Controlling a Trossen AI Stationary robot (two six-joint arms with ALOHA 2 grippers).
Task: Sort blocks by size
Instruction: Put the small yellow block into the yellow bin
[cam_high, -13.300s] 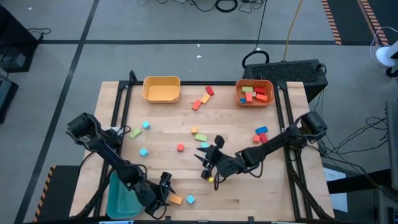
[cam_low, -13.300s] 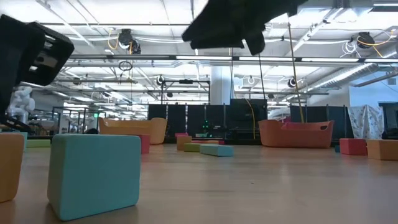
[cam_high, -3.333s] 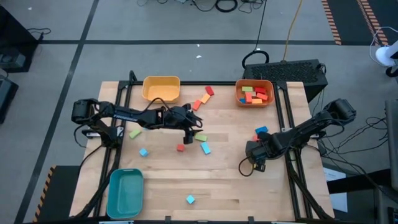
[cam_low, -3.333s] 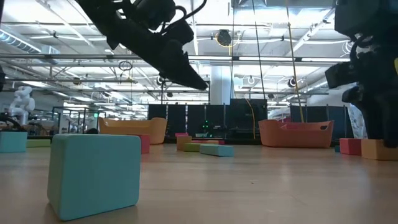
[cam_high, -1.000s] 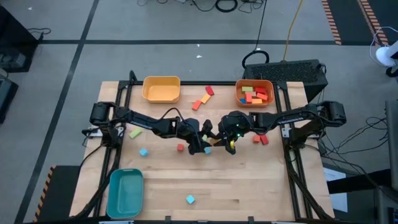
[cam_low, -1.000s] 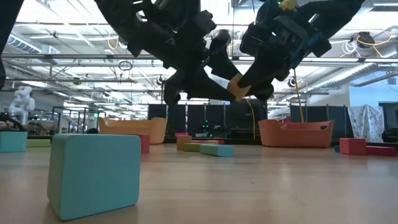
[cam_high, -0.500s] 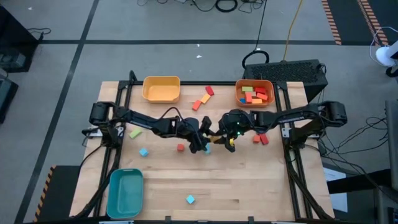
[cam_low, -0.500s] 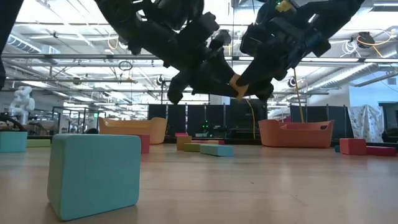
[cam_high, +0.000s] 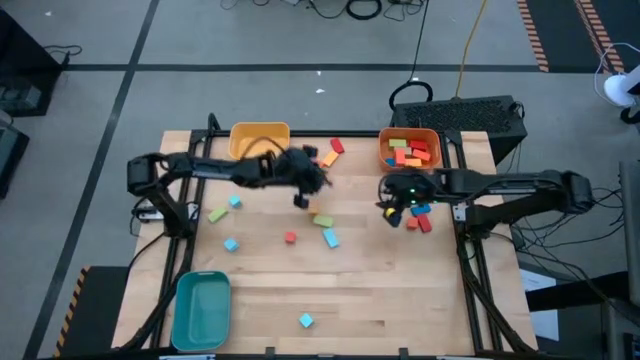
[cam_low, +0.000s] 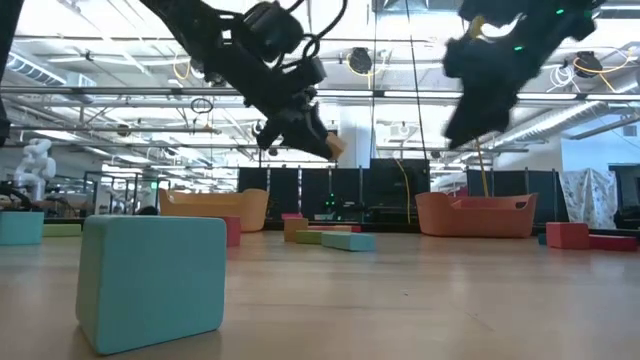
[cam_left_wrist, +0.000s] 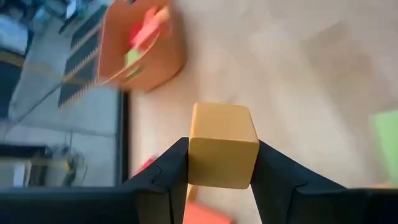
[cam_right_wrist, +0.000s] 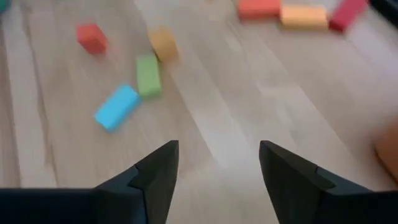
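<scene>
A pale wooden tabletop (cam_high: 400, 300) stands on a grey workshop floor, with cables trailing behind it. Three bins mark its edges: a yellow bin (cam_high: 260, 142) and an orange bin (cam_high: 409, 150) along the far edge, the orange one already holding several blocks, and a teal bin (cam_high: 200, 310) at the near left corner. Blocks lie scattered across the middle — a red cube (cam_high: 290, 238), a green block (cam_high: 325, 221), a light blue block (cam_high: 331, 238) — and one light blue cube (cam_high: 306, 320) sits alone near the near edge.

The left claw (cam_high: 300, 195) hangs above the tabletop just right of the yellow bin, clamped on a tan cube (cam_left_wrist: 222, 145) seated squarely between both fingers — held high, probably for carrying to whichever bin takes that size.

The right claw (cam_right_wrist: 214, 165) hovers near the orange bin, over the red and blue blocks (cam_high: 418, 218) by the right edge. Its fingers stand wide with nothing between them, seemingly ready to choose the next piece.
</scene>
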